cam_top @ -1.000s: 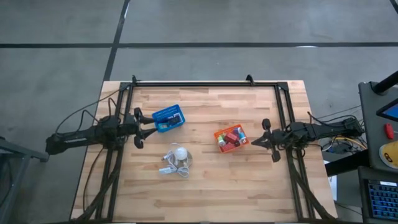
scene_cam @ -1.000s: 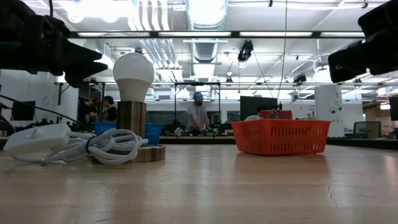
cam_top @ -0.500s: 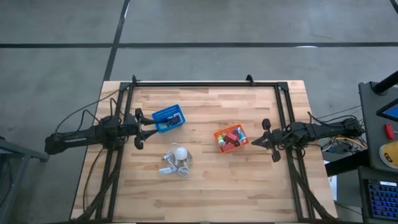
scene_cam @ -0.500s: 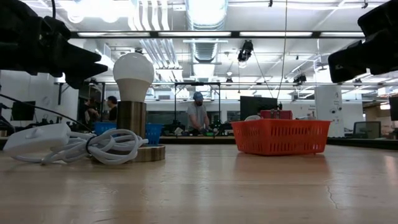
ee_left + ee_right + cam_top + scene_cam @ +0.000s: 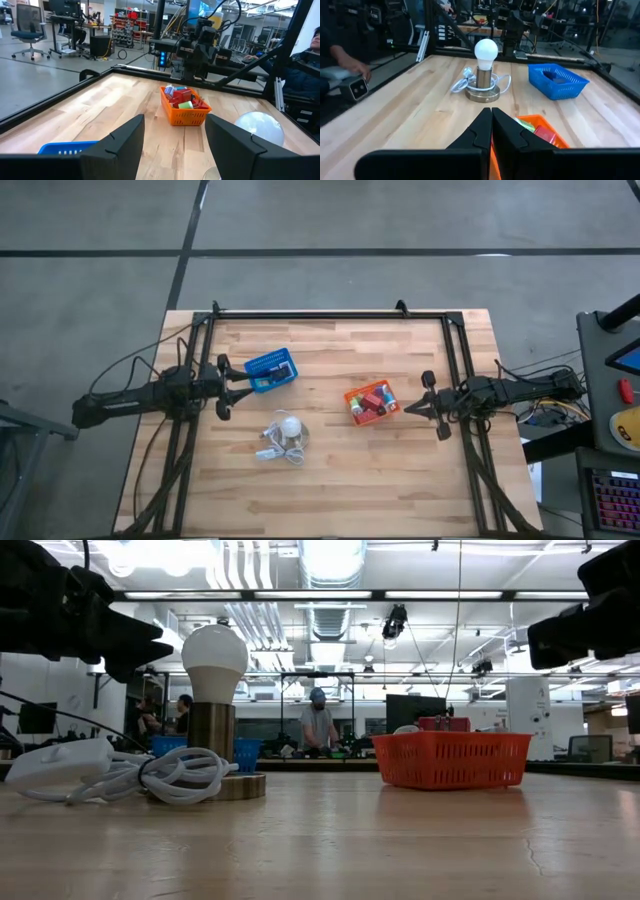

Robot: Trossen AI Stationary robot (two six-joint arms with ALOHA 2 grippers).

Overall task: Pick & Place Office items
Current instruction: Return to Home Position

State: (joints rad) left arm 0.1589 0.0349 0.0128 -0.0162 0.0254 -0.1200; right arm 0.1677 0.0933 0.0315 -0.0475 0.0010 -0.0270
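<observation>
The office items (image 5: 371, 400) are small red, white and green pieces piled in the orange mesh basket (image 5: 385, 414), which stands right of the table's middle; they also show in the left wrist view (image 5: 181, 97). A blue mesh basket (image 5: 271, 368) stands left of the middle. My left gripper (image 5: 248, 383) hovers open beside the blue basket, level, with nothing between its fingers (image 5: 122, 145). My right gripper (image 5: 408, 408) hovers shut just right of the orange basket, its fingers (image 5: 491, 127) pressed together.
A white round bulb on a metal base (image 5: 290, 427) with a coiled white cord (image 5: 270, 445) stands left of the table's middle, a little nearer the front. A black frame (image 5: 330, 313) runs along the far edge and both sides. People show in the room beyond (image 5: 318, 726).
</observation>
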